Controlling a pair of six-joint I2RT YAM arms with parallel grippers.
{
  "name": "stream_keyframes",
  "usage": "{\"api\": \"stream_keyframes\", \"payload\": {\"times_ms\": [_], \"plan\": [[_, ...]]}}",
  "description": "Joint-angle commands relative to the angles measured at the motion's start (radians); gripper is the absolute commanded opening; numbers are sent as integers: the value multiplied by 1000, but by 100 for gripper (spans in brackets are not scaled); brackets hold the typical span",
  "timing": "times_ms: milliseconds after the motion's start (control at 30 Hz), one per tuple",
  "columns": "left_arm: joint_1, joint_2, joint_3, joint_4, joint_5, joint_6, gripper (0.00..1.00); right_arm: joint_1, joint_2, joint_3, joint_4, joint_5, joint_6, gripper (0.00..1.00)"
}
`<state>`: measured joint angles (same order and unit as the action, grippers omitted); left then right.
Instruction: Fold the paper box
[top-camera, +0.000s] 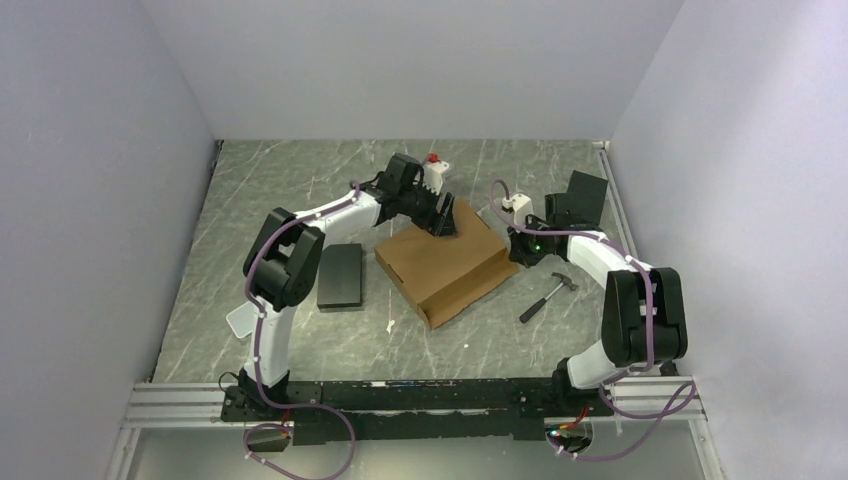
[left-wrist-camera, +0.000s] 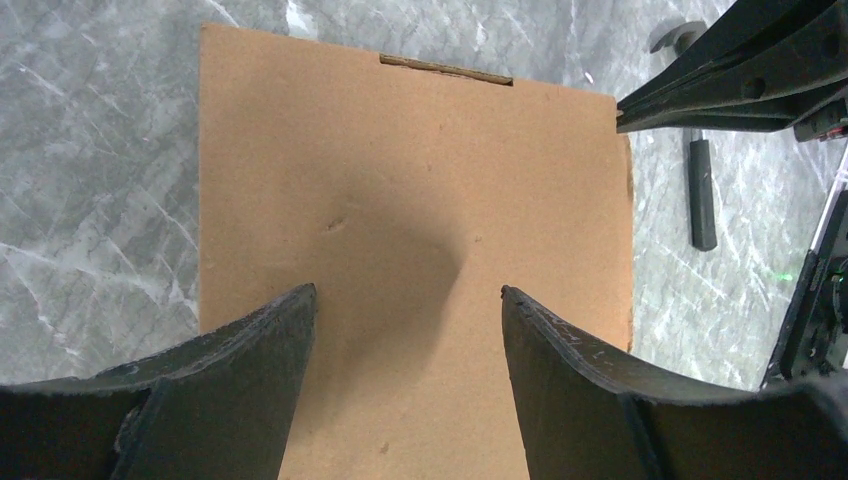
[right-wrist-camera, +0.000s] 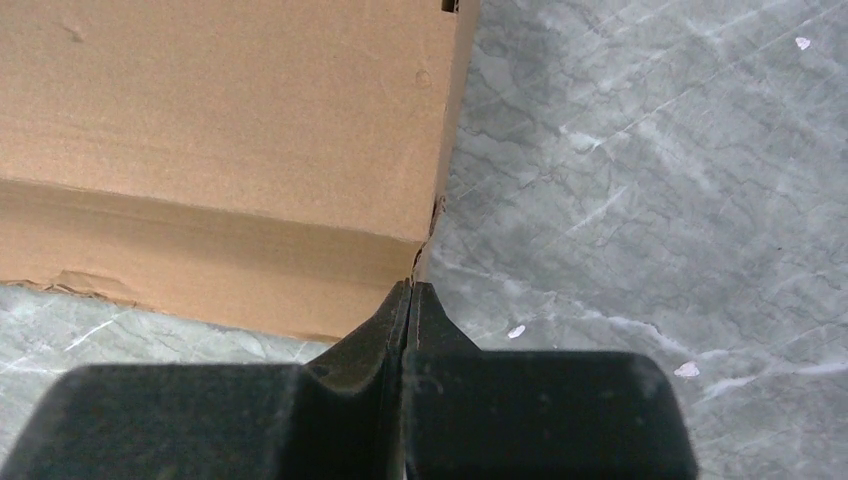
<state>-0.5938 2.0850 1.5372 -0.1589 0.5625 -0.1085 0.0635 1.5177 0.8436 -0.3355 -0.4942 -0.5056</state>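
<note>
Jaws of my right gripper (right-wrist-camera: 410, 292) are pressed together, their tips right at a side corner of the paper box (right-wrist-camera: 230, 130), which lies on the marble table (right-wrist-camera: 650, 180) between my arms. My left gripper (left-wrist-camera: 408, 291) hangs spread over its flat top, holding nothing. Beyond, a hammer (top-camera: 547, 297) lies right of the box, a black block (top-camera: 341, 275) left.

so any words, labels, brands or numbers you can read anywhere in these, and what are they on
None can be read.
The paper box is plain brown cardboard in all three views, with no print, label or sticker on the faces shown.
The black block and the hammer show no marking in the top view; anything on them would be too small to tell.
</note>
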Motion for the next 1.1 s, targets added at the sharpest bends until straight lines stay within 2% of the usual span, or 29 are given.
{"api": "stream_keyframes", "payload": {"times_ms": [0, 667, 867, 1067], "plan": [[-33, 115, -32, -256, 25, 36, 74, 57, -40, 22, 46, 3, -18, 0], [-67, 162, 3, -296, 36, 63, 74, 118, -19, 107, 115, 91, 120, 0], [-67, 159, 5, -287, 34, 55, 74, 124, -24, 77, 182, 160, 181, 0], [-66, 148, 3, -276, 22, 33, 75, 118, -22, 51, 203, 144, 229, 0]]}}
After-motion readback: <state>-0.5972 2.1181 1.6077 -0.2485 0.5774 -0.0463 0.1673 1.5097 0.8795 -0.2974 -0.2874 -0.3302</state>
